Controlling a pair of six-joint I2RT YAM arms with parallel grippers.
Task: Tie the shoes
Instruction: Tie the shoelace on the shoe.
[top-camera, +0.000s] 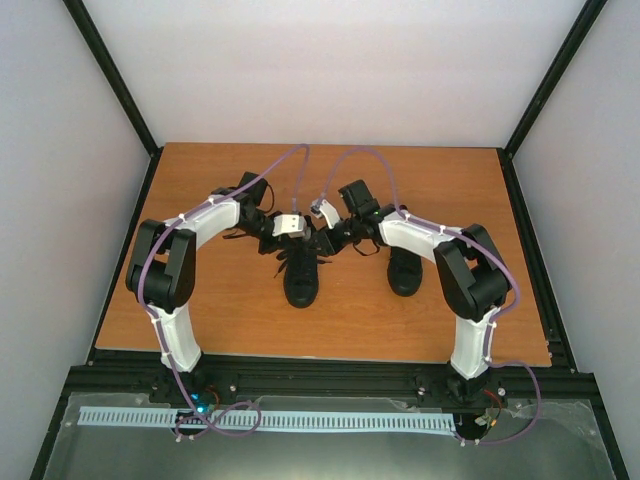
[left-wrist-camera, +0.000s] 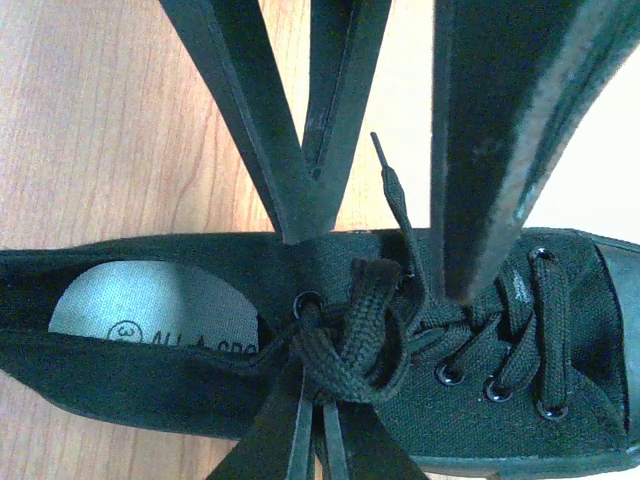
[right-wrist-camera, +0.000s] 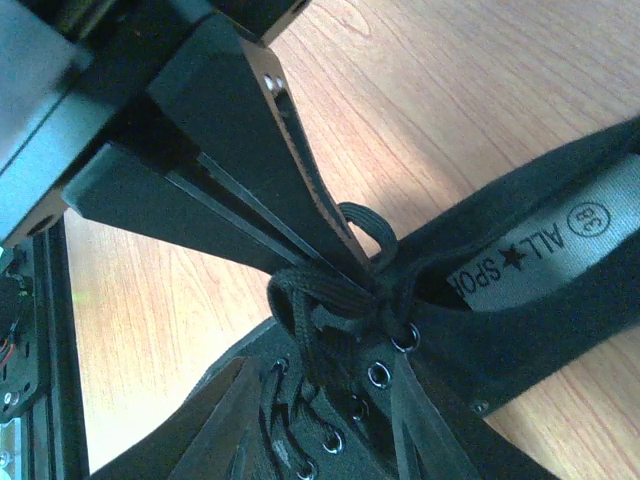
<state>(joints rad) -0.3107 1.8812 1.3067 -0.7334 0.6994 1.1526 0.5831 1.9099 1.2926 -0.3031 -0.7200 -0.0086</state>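
The left hand (left-wrist-camera: 318, 405) and right hand (right-wrist-camera: 320, 385) are both working over the central sneaker (top-camera: 301, 278). It is lying on the wooden surface (top-camera: 200, 310), with the other sneaker (top-camera: 404, 270) at its 3 o'clock. The left hand is clamping fully closed, apparently pinching the laces (left-wrist-camera: 350, 335). The right hand is standing about half open, straddling the eyelets (right-wrist-camera: 378, 373) and gripping nothing. The loose loop is at risk of slipping free if the pinch slackens, and a hard pull may be dragging the light shoe along. The shoe's mouth is holding only its grey insole (left-wrist-camera: 150, 305).
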